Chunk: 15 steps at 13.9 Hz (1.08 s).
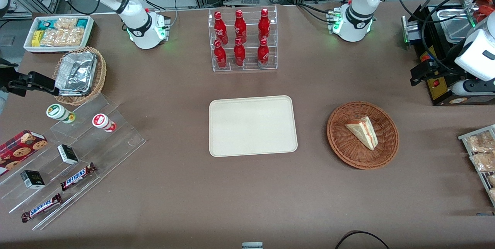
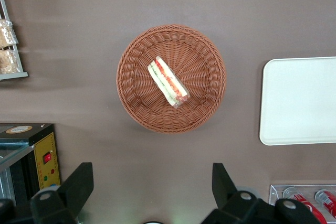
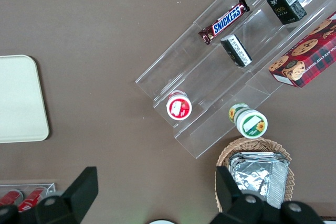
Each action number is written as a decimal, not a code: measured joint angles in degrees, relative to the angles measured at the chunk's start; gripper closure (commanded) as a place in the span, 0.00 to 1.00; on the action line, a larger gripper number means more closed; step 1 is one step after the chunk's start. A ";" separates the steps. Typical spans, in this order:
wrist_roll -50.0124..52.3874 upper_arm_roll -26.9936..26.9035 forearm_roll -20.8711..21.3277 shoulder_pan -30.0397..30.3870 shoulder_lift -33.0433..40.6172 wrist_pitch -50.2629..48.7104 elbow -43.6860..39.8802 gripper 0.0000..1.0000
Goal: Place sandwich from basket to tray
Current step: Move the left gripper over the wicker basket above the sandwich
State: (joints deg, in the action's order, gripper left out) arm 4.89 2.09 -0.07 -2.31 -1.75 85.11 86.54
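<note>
A brown table holds a round reddish-brown wicker basket (image 1: 362,135) toward the working arm's end, with a triangular sandwich (image 1: 362,131) lying inside it, pale bread with red-orange and green filling showing along one edge. Beside the basket, in the middle of the table and well apart from it, sits a flat cream tray (image 1: 253,125) with nothing on it. The left arm's gripper (image 2: 149,182) hangs high above the table near the basket, its two dark fingers (image 2: 77,186) spread wide apart and holding nothing; through the wrist camera the basket (image 2: 171,77) and sandwich (image 2: 168,82) appear between and past the fingertips, with the tray's edge (image 2: 299,100) off to one side. Farther from the front camera than the tray stands a clear rack of six red bottles (image 1: 241,40). Toward the parked arm's end are a clear stepped stand (image 1: 73,156) with chocolate bars and small boxes, and a tan basket (image 1: 79,75) holding foil containers.
</note>
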 measured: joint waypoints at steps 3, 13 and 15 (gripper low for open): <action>0.00 0.17 0.00 -0.05 -0.14 0.00 0.00 0.00; 5.54 -0.10 0.46 0.22 -2.90 16.75 14.98 0.00; 9.64 -0.12 0.47 0.23 -2.88 21.14 18.61 0.00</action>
State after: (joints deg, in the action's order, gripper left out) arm 14.53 1.97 0.39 -2.09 -4.63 106.25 105.15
